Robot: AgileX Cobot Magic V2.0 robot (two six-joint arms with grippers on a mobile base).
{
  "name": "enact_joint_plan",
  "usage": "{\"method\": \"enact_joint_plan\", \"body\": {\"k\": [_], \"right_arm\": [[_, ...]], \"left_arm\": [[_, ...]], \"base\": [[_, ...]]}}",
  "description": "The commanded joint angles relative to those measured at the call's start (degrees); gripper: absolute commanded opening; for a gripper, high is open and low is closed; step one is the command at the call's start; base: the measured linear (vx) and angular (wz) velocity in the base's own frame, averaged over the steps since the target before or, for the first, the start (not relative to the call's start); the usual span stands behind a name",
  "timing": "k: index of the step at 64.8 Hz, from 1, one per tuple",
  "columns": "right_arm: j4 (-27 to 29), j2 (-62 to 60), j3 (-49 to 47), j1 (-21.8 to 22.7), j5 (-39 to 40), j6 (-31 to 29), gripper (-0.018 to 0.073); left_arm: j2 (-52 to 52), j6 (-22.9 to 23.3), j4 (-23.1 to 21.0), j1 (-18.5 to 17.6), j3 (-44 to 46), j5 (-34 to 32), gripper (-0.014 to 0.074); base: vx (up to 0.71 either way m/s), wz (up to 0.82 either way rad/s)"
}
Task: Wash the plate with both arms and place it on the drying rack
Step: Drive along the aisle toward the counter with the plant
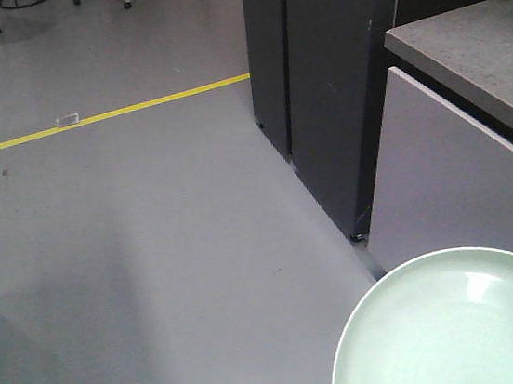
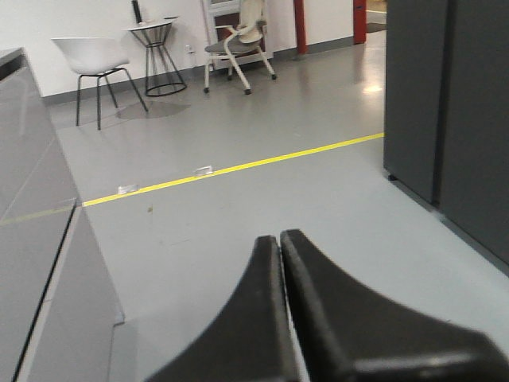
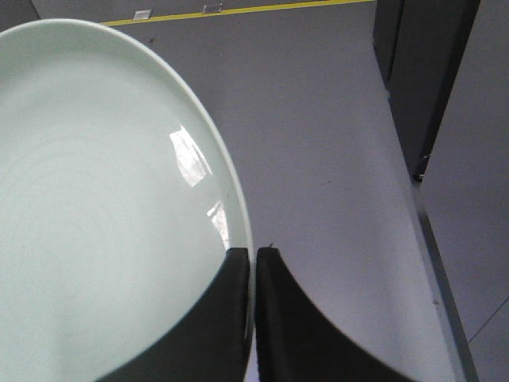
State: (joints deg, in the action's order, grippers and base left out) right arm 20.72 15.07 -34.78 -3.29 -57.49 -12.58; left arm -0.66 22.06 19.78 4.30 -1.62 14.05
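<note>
The pale mint-green plate (image 1: 456,331) fills the lower right corner of the front view, held up over the grey floor. In the right wrist view the plate (image 3: 95,207) covers the left half, and my right gripper (image 3: 254,253) is shut on its rim, one black finger on each face. My left gripper (image 2: 279,237) is shut with nothing between its fingers, pointing out over bare floor. The drying rack is out of view.
Tall dark cabinets (image 1: 336,79) stand ahead on the right, beside a grey counter (image 1: 482,42) with pale fronts. A yellow floor line (image 1: 106,114) crosses the floor. Chairs (image 2: 91,60) and a small table (image 2: 159,48) stand far back.
</note>
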Motion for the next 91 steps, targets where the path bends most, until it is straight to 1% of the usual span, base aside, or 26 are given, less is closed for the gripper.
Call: {"method": "enact_joint_plan", "body": {"k": [1, 91], "right_arm": [[0.9, 0.7, -1.3, 0.2, 3.8, 0.1, -0.0001], [0.9, 0.7, -1.3, 0.2, 3.8, 0.1, -0.0001]], "left_arm": [[-0.9, 0.4, 0.3, 0.0, 1.6, -3.6, -0.0006], [-0.9, 0.4, 0.3, 0.0, 1.6, -3.6, -0.0006]], "base": [[0.1, -0.27], [0.08, -0.24]]}}
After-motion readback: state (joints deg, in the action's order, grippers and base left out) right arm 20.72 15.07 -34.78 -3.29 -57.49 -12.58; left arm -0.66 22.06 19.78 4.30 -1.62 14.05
